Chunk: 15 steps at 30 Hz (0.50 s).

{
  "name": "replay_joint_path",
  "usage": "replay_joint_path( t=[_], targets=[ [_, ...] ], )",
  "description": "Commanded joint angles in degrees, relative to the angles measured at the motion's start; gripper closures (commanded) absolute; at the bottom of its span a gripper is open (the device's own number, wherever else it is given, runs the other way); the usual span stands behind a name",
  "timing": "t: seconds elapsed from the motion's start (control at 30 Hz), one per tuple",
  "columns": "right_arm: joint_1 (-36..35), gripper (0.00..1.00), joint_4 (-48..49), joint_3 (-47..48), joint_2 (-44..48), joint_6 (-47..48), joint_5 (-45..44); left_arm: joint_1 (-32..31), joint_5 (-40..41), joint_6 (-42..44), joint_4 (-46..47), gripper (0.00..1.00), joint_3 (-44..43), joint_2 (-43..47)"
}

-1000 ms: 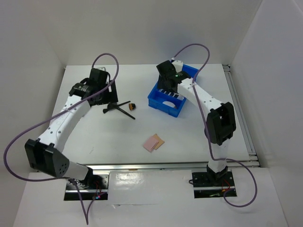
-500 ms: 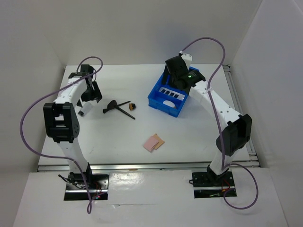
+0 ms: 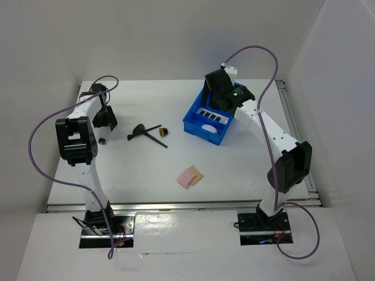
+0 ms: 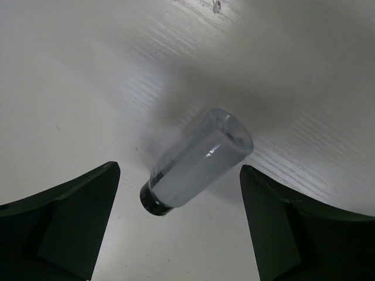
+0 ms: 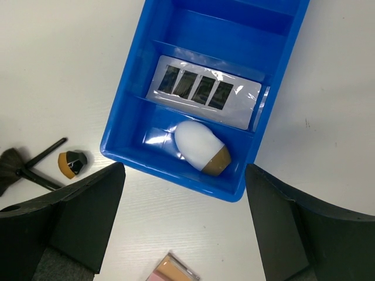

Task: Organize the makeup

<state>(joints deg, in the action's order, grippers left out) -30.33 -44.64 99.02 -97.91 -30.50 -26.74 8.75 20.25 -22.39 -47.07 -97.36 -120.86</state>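
Between the left fingers [image 4: 64,216] a clear tube [image 4: 196,164] lies aslant on the table [image 4: 70,88], with a gap on each side. Between the right fingers [image 5: 76,216], the tray [image 5: 176,177] holds a palette [image 5: 202,93] and a sponge [image 5: 199,146], and its farthest compartment is bare. Brushes [image 5: 41,157] lie just outside the left-hand finger.

Overhead from the near side, one camera sees the whole white table [image 3: 234,170]; the right wrist looks down on the same blue compartmented plastic tray [image 5: 231,32], the left closely on a clear black-capped vial [image 4: 199,161].
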Motion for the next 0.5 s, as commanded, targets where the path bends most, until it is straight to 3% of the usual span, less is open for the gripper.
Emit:
replay_joint_path(
  t=[0.0, 0.2, 0.33, 0.37, 0.47],
  targets=[
    [1.05, 0.10, -1.59, 3.46, -0.18, 0.35, -1.56, -0.23, -1.88, 2.26, -0.13, 0.04, -2.65, -2.88],
    [1.59, 0.10, -2.91, 6.62, -1.41, -0.17, -2.09, 0.30, -5.83, 2.27, -0.13, 0.16, -2.66, -4.83],
    [1.59, 0.10, -3.96, 8.20, -2.73, -0.69, -2.09, 0.30, -7.94, 1.74, 0.49, 0.38, 0.06, -3.25],
    [1.59, 0.10, -3.96, 8.20, -2.73, -0.70, -2.09, 0.30, -8.90, 1.22, 0.49, 0.55, 0.68, -2.37],
    [1.59, 0.10, -5.01, 9.43, -3.43, -1.22, -2.09, 0.30, -13.28, 1.21, -0.04, 0.75, 0.68, -0.97]
  ],
)
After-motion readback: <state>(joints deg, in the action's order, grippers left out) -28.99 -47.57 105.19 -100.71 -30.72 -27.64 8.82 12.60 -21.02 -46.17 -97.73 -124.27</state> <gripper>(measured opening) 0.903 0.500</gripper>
